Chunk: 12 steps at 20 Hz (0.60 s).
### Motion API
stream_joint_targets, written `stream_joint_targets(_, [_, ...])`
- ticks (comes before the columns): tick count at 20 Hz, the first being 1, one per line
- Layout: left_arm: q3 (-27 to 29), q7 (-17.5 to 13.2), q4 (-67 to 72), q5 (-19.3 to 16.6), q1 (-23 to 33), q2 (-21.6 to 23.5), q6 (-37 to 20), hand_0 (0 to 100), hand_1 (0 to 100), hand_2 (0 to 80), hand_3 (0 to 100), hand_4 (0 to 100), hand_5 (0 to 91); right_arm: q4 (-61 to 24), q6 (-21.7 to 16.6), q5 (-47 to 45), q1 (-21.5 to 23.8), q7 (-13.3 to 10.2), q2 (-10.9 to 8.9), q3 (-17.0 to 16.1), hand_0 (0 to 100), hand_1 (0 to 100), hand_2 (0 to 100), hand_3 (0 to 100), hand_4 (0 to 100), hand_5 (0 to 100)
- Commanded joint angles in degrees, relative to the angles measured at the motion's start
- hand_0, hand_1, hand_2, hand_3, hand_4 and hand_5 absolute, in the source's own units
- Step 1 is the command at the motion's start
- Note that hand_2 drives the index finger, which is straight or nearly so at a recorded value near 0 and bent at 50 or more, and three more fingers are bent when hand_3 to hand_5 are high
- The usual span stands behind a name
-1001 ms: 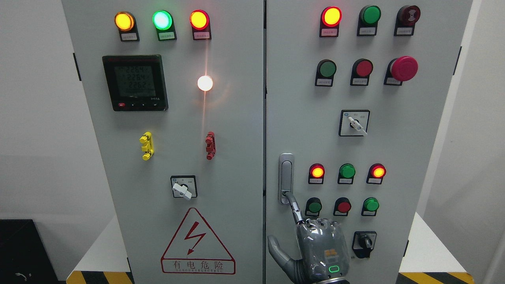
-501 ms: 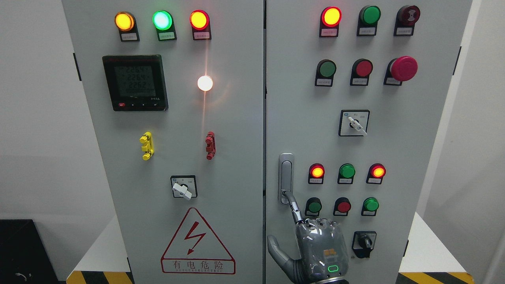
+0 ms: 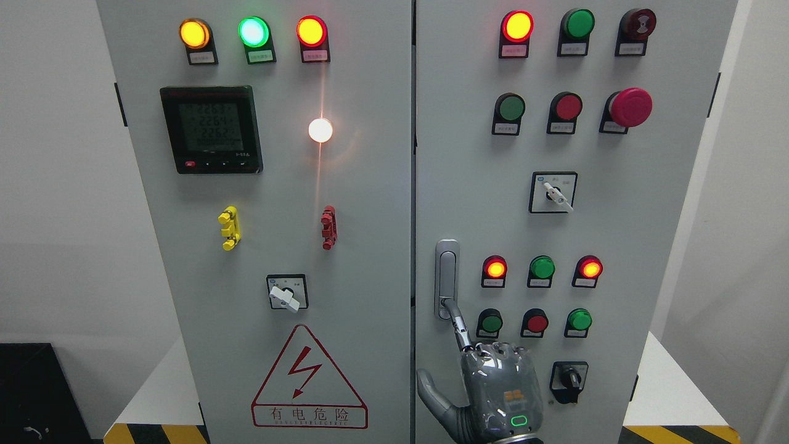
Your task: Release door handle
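A silver door handle (image 3: 446,271) stands upright in its recess at the left edge of the cabinet's right door (image 3: 616,246). My right hand (image 3: 500,388) rises from the bottom edge just below it, its back toward the camera. Its index finger (image 3: 458,322) is stretched up and its tip touches the handle's lower end, by the lock. The other fingers are curled at the knuckles and the thumb (image 3: 431,388) sticks out to the left. Nothing is grasped. The left arm does not show.
Lit and unlit indicator lamps and push buttons (image 3: 537,296) sit right of the handle, with a black rotary switch (image 3: 568,379) beside the hand. A red mushroom stop button (image 3: 630,106) is higher up. The left door (image 3: 277,246) carries a meter, lamps and a warning triangle.
The right hand has edged very slightly left, with the index fingertip staying at the handle's lower end. The doors have not moved.
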Motion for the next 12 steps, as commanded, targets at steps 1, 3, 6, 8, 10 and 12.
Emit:
stream_joint_targets(1, [0.0, 0.0, 0.0, 0.0, 1.1, 0.0, 0.0, 12, 56, 0.0, 0, 0, 0.0, 0.2, 0.1, 0.0, 0.1, 0.1, 0.06, 0.5, 34, 16, 0, 100, 98, 100])
stream_joint_targets(3, [0.0, 0.0, 0.1, 0.0, 1.1, 0.0, 0.0, 12, 56, 0.0, 0, 0, 0.0, 0.5, 0.8, 0.0, 0.2, 0.2, 0.06, 0.5, 34, 16, 0, 100, 98, 100])
stream_joint_targets(6, [0.0, 0.0, 0.0, 0.0, 1.1, 0.0, 0.0, 12, 56, 0.0, 0, 0, 0.0, 0.5, 1.6, 0.0, 0.2, 0.2, 0.06, 0.5, 34, 16, 0, 100, 98, 100])
stream_joint_targets(8, [0.0, 0.0, 0.0, 0.0, 1.1, 0.0, 0.0, 12, 56, 0.0, 0, 0, 0.0, 0.5, 1.7, 0.0, 0.2, 0.2, 0.06, 0.4, 34, 16, 0, 100, 98, 100])
stream_joint_targets(10, [0.0, 0.0, 0.0, 0.0, 1.1, 0.0, 0.0, 12, 56, 0.0, 0, 0, 0.0, 0.6, 1.8, 0.0, 0.3, 0.2, 0.06, 0.4, 34, 16, 0, 100, 98, 100])
stream_joint_targets(12, [0.0, 0.0, 0.0, 0.0, 1.1, 0.0, 0.0, 12, 56, 0.0, 0, 0, 0.0, 0.9, 1.8, 0.0, 0.3, 0.2, 0.06, 0.4, 34, 16, 0, 100, 98, 100])
